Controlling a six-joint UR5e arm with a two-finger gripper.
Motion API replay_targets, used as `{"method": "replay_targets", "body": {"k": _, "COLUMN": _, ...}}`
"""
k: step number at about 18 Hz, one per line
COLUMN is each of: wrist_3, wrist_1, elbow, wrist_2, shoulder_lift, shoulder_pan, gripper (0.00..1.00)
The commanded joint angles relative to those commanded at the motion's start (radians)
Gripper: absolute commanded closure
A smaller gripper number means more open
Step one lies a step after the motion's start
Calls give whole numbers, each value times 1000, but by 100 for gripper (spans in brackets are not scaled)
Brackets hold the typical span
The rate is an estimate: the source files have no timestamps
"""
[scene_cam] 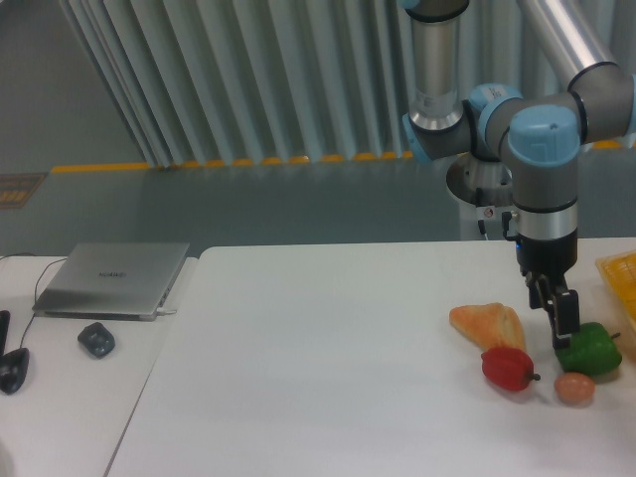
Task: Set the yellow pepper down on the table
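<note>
A single fixed camera looks across a large white table (328, 378) with a rounded back-left corner. Its left half and middle are bare white surface, running to the bottom edge of the picture. All the food sits at the far right: an orange-tan bread piece (487, 323), a red pepper (508, 368) just in front of it, a small brown onion-like item (574, 388), and a green pepper (588, 349) near the right border. At the very right edge, a yellow object (620, 281) is cut off by the frame; it is a ribbed tray or crate, not the yellow pepper.

To the left, apart from the table, a smaller white desk (60, 397) holds a closed grey laptop (112, 279) and a dark mouse (96, 339).

The arm comes down from the upper right, its wrist vertical, pointing straight down. The gripper (561, 323) hangs just left of the green pepper, its tip overlapping the pepper's upper left side. The dark fingers are open and hold nothing, though exactly how far apart they are cannot be told.
</note>
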Motion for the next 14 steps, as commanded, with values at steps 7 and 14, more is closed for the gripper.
{"method": "replay_targets", "body": {"k": 7, "wrist_3": 0, "wrist_1": 72, "elbow": 14, "wrist_2": -3, "shoulder_lift": -6, "shoulder_pan": 143, "gripper": 0}}
{"method": "replay_targets", "body": {"k": 14, "wrist_3": -158, "wrist_1": 74, "elbow": 84, "wrist_2": 2, "shoulder_lift": -75, "shoulder_pan": 187, "gripper": 0}}
